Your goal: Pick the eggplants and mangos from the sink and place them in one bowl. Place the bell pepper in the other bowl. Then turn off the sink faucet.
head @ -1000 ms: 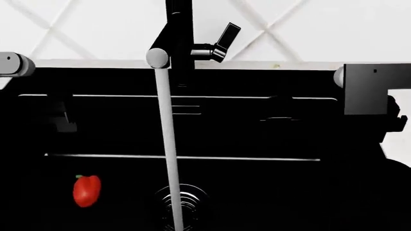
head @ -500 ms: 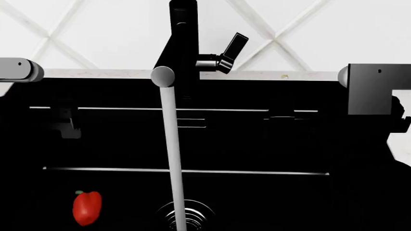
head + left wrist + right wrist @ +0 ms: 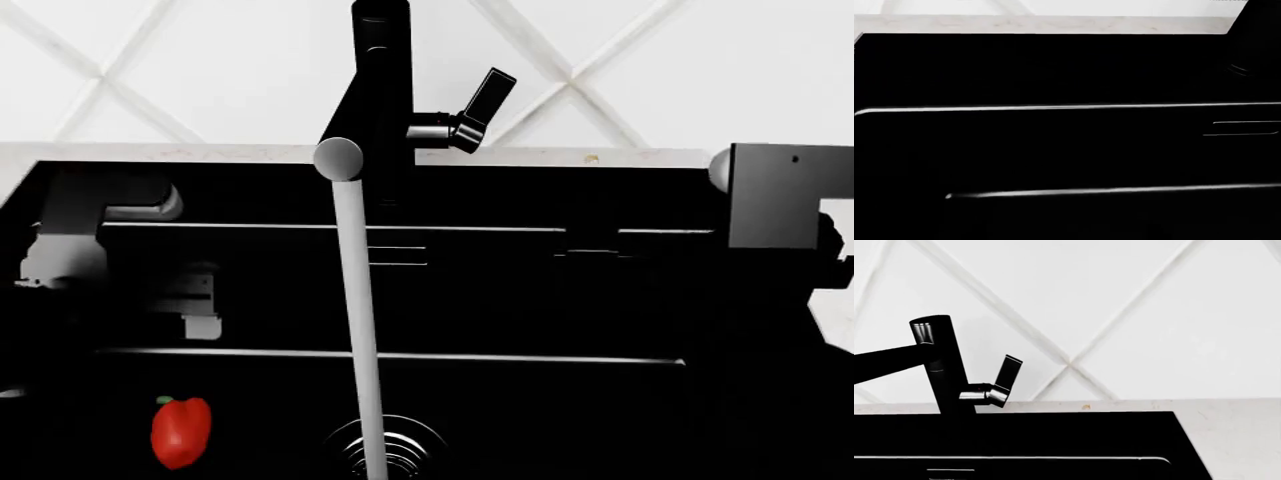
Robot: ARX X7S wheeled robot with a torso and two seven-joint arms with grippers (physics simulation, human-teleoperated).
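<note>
Head view: I see the sink (image 3: pixel 534 300), a black basin with thin pale edge lines and a ringed chrome drain (image 3: pixel 384 450) at the lower edge. One pepper (image 3: pixel 179 431), glossy red with a short green stem, lies on the basin floor at lower left, apart from the drain. The faucet (image 3: pixel 378 90) stands dark at the back rim, its lever (image 3: pixel 481 103) tilted up to the right; a pale stream (image 3: pixel 358 330) falls from its rounded head to the drain. My left arm (image 3: pixel 100 240) shows grey over the basin's left side; my right arm (image 3: pixel 781 205) sits at the right edge. I cannot tell either claw's state.

Left wrist view: only the black basin wall and the pale surface (image 3: pixel 1054 24) beyond.

Right wrist view: faucet, lever, white tiled wall (image 3: pixel 1121 315).
</note>
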